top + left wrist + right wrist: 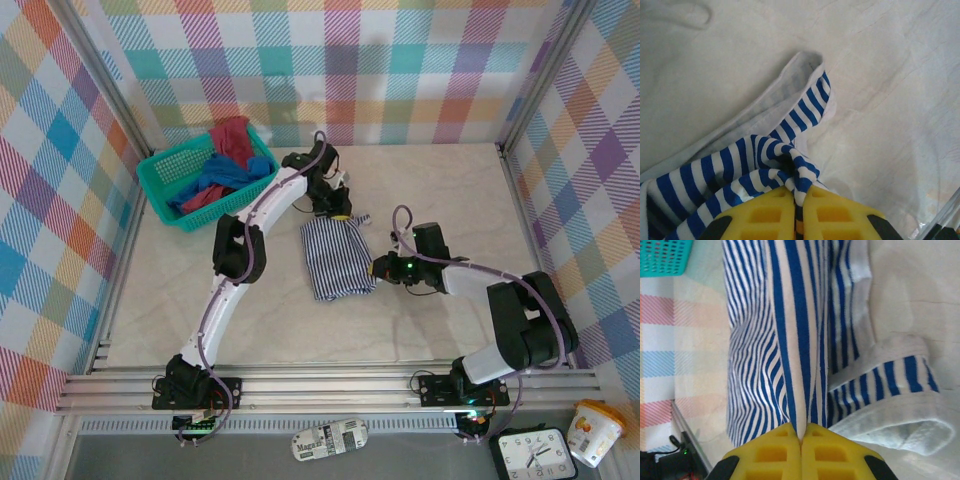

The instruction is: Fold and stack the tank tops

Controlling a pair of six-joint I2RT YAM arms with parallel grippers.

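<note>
- While the navy-and-white thin-striped cloth tank top [335, 258] lies folded on the tabletop [450, 200], the left pincer [797, 197] pinches its far right corner.
- Right pincer [801, 436], pressed together, nips its right edge.
- 2 others, bright blue top [225, 180] and dark red top [232, 135], lie in the teal plastic mesh basket [158, 197].

Plaid walls [400, 60] – pale marbled tabletop [450, 190] w/ alu rails [330, 385]

1. Striped tank top [335, 258], navy-and-white, lay flat-ish and partly folded, a bit rumpled, just right of the teal basket [158, 195].
2. Bright blue tank top [220, 185] sat crumpled inside that basket.
3. Dark red tank top [233, 137] was bunched up at the basket's far side.
</note>
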